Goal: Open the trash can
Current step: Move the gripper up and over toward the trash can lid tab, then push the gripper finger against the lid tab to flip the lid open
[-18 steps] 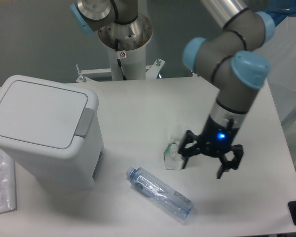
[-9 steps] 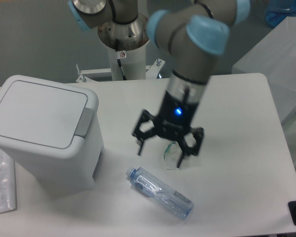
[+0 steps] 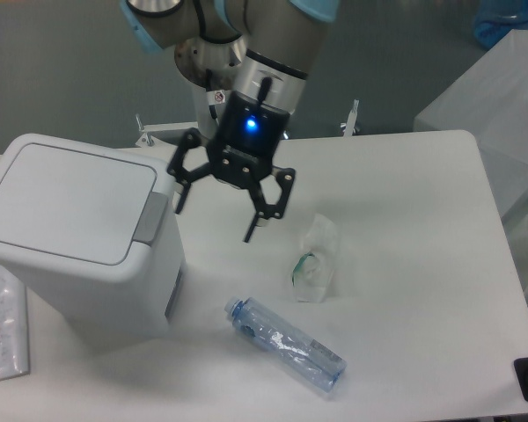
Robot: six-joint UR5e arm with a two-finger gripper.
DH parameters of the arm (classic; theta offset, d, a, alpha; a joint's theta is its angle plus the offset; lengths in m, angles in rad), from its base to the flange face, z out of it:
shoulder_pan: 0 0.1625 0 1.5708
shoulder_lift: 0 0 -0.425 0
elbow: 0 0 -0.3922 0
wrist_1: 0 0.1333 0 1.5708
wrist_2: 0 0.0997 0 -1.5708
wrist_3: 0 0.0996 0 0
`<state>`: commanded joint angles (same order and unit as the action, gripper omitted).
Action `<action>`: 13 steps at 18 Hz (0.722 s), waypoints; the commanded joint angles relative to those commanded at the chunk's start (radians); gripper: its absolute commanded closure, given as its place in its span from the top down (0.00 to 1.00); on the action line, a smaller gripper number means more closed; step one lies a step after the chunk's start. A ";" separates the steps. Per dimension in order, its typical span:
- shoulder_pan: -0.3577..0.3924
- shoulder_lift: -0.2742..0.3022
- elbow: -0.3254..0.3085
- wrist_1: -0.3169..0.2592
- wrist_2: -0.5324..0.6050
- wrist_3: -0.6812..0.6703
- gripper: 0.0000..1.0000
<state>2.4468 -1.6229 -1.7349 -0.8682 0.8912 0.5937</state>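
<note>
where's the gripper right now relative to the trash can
The gripper hangs open just off the right side of the trash can, near its grey latch tab, with the crumpled plastic wrapper on its other side.

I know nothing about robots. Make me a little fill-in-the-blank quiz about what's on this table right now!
1. The trash can has its lid ____.
2. The claw hangs with its fingers spread ____, holding nothing.
3. The clear bottle is lying on its ____.
4. The grey latch tab sits on the edge of the lid nearest the ____.

Missing words: closed; open; side; claw
</note>
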 joint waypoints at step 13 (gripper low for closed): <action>-0.023 -0.051 -0.002 0.002 0.005 0.002 1.00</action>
<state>2.4237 -1.6736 -1.7365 -0.8667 0.8958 0.5952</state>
